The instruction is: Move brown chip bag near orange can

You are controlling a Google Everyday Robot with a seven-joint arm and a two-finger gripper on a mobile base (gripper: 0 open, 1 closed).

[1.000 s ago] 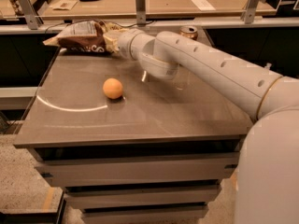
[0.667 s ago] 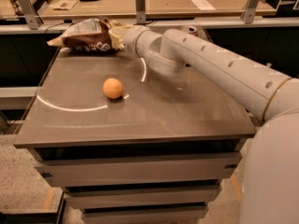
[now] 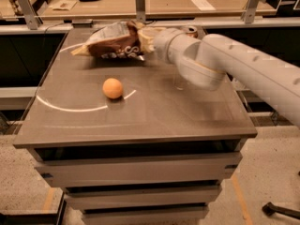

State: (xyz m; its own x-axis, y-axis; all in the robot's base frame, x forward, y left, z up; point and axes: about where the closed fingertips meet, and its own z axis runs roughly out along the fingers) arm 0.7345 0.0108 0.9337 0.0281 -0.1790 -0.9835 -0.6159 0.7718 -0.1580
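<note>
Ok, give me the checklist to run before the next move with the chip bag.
1. Grip: claw is shut on the right end of the chip bag: ok.
2. Bag off the table: it looks raised, with shadow beneath it: ok.
3. Can located: its top shows behind the arm, to the right of the claw: ok.
4. Can upright: mostly hidden by the arm: cannot tell.
5. Ball out of the way: it sits nearer the front, apart from the bag: ok.
6. Bag beside the can: not ok, the claw and arm lie between them.
</note>
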